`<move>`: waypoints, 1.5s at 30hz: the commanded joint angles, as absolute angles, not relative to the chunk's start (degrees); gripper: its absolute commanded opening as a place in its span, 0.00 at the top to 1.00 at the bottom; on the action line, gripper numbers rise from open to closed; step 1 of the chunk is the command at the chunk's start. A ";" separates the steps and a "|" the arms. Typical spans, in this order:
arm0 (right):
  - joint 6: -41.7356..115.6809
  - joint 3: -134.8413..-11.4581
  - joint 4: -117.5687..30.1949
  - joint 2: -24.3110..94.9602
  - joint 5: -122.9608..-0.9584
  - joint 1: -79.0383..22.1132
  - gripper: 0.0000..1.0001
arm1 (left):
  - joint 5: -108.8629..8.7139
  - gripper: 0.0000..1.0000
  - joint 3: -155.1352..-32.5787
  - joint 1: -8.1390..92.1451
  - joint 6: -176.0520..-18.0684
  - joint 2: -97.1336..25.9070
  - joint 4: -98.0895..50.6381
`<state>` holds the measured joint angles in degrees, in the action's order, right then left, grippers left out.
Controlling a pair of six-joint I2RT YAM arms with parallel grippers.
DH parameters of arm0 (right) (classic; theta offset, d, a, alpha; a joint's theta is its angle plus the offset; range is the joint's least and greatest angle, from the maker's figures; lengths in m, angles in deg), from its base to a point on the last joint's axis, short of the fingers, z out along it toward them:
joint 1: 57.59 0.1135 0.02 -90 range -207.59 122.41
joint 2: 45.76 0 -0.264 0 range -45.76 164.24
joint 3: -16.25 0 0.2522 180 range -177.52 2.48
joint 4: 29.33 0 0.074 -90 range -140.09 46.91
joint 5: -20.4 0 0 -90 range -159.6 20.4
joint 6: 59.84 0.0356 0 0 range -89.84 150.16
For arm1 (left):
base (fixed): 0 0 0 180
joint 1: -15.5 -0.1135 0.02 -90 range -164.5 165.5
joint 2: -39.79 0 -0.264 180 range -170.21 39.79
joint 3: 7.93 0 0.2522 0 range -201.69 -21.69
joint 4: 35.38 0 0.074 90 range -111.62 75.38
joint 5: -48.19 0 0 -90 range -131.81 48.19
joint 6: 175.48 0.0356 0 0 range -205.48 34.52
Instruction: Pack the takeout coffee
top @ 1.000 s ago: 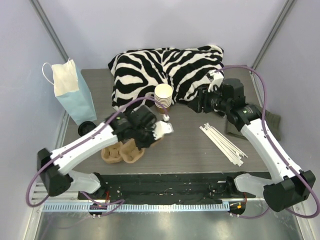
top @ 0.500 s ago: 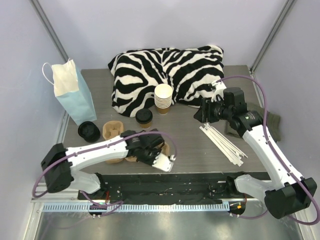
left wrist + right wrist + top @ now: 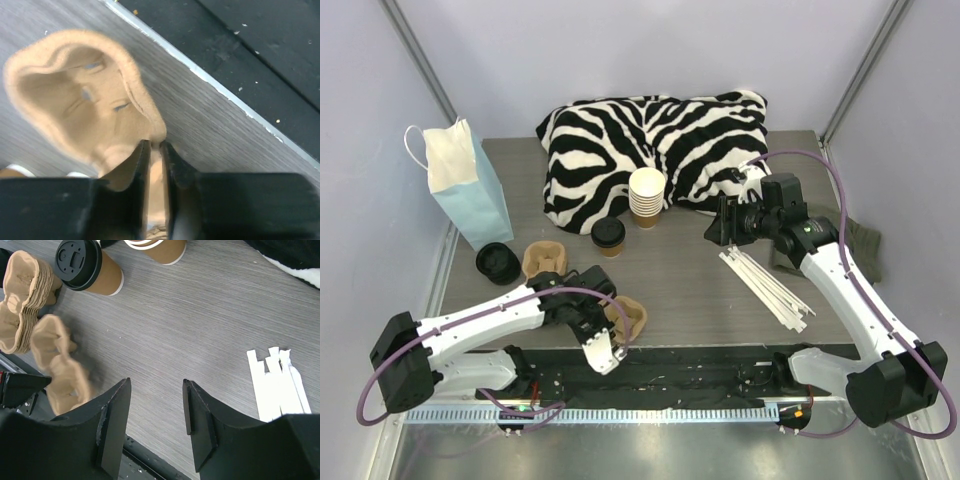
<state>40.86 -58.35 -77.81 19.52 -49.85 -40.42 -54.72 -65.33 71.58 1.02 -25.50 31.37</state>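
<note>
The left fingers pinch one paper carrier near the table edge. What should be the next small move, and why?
Probably open the left fingers fully and lift away. The carrier they pinch by its rim lies apart from the carrier stack, and the takeout coffee stands upright with nothing holding it, so the carrier seems ready to receive it.
</note>
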 commanded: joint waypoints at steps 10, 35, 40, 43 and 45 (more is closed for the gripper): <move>40.27 -61.85 -77.37 18.93 -48.59 -40.54 0.46 | -61.39 0.08 -80.98 71.05 -14.55 -23.05 39.11; 40.09 -64.58 -77.28 18.84 -48.24 -40.54 0.45 | -51.57 0.06 -125.67 -1.81 -82.41 -44.49 31.12; 40.00 -64.05 -77.11 18.84 -48.42 -40.63 0.45 | -52.26 0.12 -126.19 -1.99 -80.04 -48.80 29.80; 39.74 -63.96 -77.11 19.11 -48.68 -40.71 0.45 | -53.85 0.18 -125.49 -1.81 -79.77 -50.38 28.30; 39.65 -63.96 -77.19 19.19 -48.77 -40.71 0.45 | -54.99 0.23 -125.22 -1.81 -79.68 -51.17 27.86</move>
